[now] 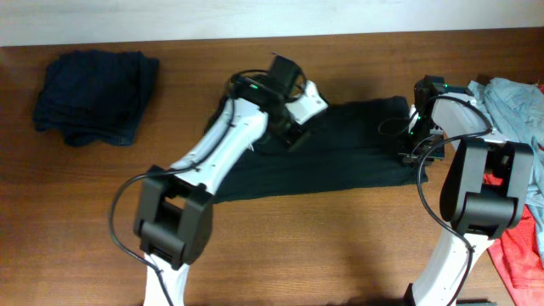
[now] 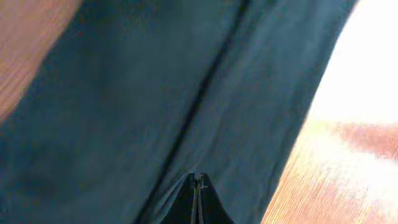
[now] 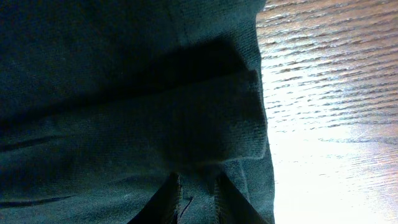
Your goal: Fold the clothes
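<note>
A black T-shirt lies as a long strip across the middle of the wooden table. My left gripper is over the middle of the shirt. In the left wrist view its jaws are pressed together above the dark cloth, and a crease runs up to their tips. My right gripper is at the shirt's right end. There the fingers are part open at the fabric, with cloth showing between them. No chest logo is visible.
A crumpled dark navy garment lies at the back left. A grey-blue garment is heaped at the back right, and a red one hangs at the right edge. Bare wood stretches along the front.
</note>
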Available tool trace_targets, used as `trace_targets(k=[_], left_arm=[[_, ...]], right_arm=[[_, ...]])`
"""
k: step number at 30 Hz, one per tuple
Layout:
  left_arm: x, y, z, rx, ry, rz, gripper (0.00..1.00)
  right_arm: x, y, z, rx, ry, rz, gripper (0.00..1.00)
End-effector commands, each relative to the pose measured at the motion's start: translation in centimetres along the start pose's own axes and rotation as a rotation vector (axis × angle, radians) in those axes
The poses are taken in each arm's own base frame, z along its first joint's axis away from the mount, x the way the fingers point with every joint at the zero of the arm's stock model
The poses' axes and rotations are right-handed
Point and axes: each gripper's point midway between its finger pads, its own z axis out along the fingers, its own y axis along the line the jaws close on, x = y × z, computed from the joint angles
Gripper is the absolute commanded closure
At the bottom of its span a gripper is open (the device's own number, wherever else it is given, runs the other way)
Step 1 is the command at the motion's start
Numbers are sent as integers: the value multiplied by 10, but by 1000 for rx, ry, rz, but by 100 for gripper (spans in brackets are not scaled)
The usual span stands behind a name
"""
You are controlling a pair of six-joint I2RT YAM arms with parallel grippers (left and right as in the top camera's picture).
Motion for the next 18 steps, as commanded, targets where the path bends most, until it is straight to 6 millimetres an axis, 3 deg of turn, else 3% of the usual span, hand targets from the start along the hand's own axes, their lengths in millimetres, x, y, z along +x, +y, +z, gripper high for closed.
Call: trace_targets(k=[1, 10, 13, 15, 16, 18], left_arm=[[-3, -23, 30, 48, 20, 157, 100], [-11, -35, 70, 30, 14, 219, 98], [-12, -39, 75, 35, 14, 228, 94], [-12, -40, 77, 36, 15, 231, 85], [-13, -41, 77, 35, 12, 233, 76], [-14, -40, 79, 30, 11, 236, 71]], right_arm=[[-4, 0, -3, 0, -22, 5, 76], [-7, 1, -3, -1, -34, 6, 76], [-7, 1, -3, -1, -34, 6, 76], [-7, 1, -3, -1, -34, 6, 76], [-7, 1, -3, -1, -34, 6, 76], [-7, 1, -3, -1, -34, 6, 76]])
